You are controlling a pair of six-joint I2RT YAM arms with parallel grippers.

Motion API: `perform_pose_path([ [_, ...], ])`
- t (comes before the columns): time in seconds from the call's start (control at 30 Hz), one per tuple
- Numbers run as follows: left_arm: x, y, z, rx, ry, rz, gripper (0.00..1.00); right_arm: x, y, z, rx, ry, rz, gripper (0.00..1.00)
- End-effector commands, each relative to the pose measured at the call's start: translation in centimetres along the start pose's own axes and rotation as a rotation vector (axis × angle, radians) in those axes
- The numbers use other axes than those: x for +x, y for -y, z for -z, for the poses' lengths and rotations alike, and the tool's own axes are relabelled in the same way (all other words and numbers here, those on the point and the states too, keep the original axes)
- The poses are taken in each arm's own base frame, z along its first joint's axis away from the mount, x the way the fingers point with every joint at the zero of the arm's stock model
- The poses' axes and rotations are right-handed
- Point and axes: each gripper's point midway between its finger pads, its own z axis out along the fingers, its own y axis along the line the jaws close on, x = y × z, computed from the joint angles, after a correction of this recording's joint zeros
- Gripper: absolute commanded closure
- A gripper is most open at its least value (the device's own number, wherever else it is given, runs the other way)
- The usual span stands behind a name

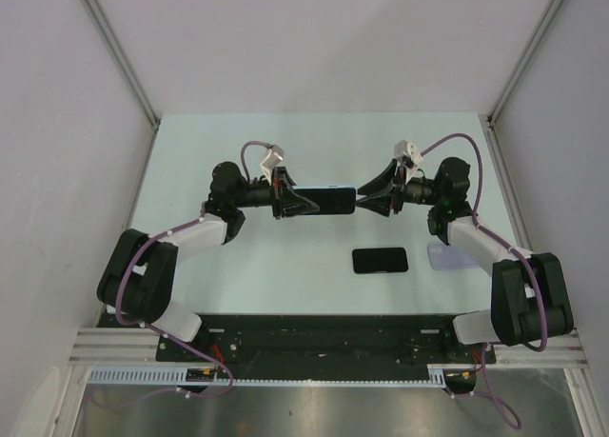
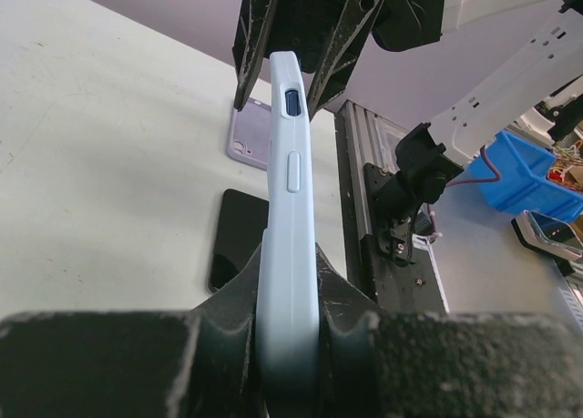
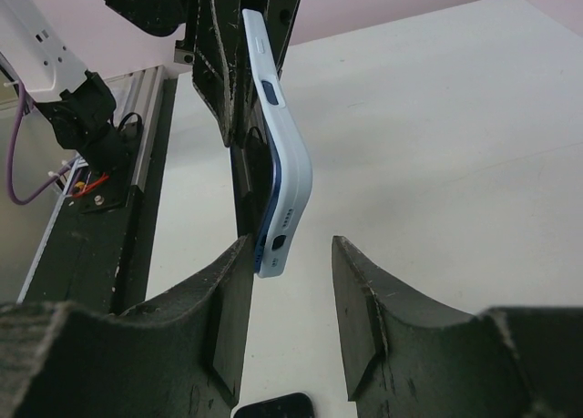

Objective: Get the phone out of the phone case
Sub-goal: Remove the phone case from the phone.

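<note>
Jaws: the left gripper (image 2: 290, 281) is clamped on one end of the phone case (image 2: 290, 190). The right gripper (image 3: 291, 249) stands apart, a finger either side of the other end with a gap showing.
Table (image 1: 238, 151): pale; the cased phone is held up off it, between the two arms.
Phone (image 1: 324, 202): still seated in its case, dark face showing from above.
Spare items: a bare black handset (image 1: 380, 260) and an empty lilac case (image 1: 447, 257) lie flat near the right arm's base.
Free corner: from the right wrist, the case looks bowed away from a dark blue edge.
Step in hand: peeling that corner off, I'd say.
Doing it well: keep the left clamp firm, catch only the soft lip with one right finger, and lever outward slowly so the phone doesn't spring loose and drop.
</note>
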Motion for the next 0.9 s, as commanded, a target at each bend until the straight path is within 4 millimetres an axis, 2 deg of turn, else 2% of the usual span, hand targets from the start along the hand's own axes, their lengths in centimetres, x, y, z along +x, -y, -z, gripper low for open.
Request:
perform_pose_path([
  [0.0,-1.1,1.0,0.1,0.047,0.02,-0.072,1.0,-1.1,0.1,0.2,-0.003,0.015,0.06,0.56],
  [0.87,-0.4,2.5,-0.2,0.123,-0.015,-0.074,1.0,-0.7,1.4,0.4,0.053,0.009,0.082,0.59],
])
